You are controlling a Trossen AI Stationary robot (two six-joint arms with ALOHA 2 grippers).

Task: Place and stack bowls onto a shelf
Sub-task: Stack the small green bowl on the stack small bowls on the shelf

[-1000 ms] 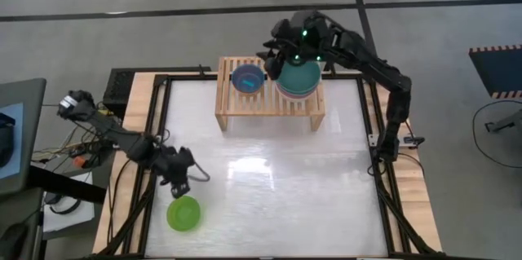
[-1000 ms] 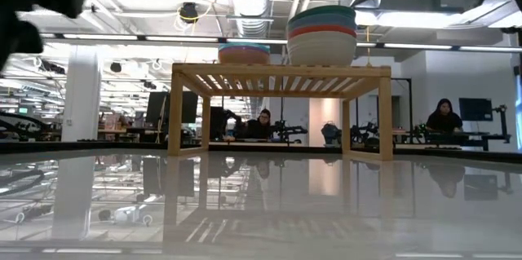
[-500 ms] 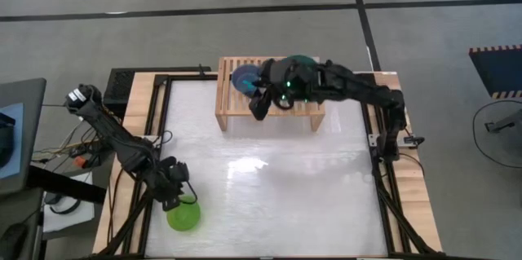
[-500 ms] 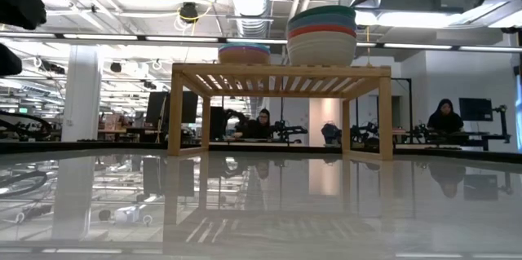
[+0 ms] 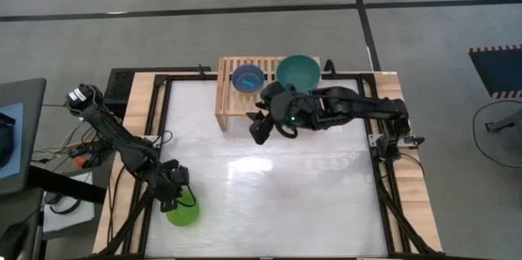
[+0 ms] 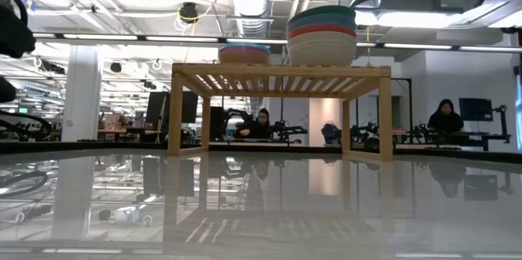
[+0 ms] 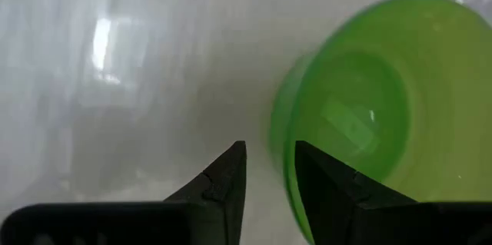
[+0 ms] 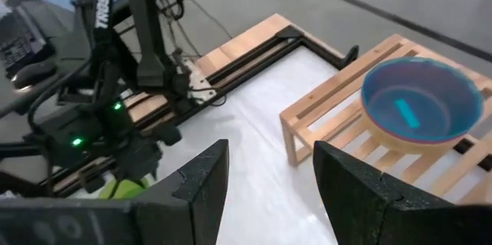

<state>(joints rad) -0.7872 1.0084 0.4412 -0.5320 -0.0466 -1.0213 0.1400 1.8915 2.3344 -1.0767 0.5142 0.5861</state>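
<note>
The lime green bowl (image 5: pixel 186 213) (image 7: pixel 384 114) sits upright on the table near its near left corner. My left gripper (image 5: pixel 174 201) (image 7: pixel 269 160) is low over the bowl's left rim, open by a narrow gap. One finger stands outside the wall and one over the inside. A strip of table shows between the outer finger and the wall. My right gripper (image 5: pixel 259 131) (image 8: pixel 269 168) is open over the table, just in front of the shelf (image 5: pixel 236 107). On the shelf rest a teal-topped stack of larger bowls (image 5: pixel 298 71) (image 6: pixel 322 36) and a blue bowl nested in a pink one (image 5: pixel 248 79) (image 8: pixel 419 103).
The shelf stands at the table's far edge, its legs on the white tabletop (image 5: pixel 277 187). A black frame rail (image 5: pixel 383 203) runs round the table. Cables and equipment lie off the left side. People sit at desks far behind the table in the low view.
My right gripper has left the teal-topped stack, swinging toward the near edge and leftward until it is over the table in front of the shelf. My left gripper has moved toward the near edge and down onto the green bowl's rim. The bowls have stayed put.
</note>
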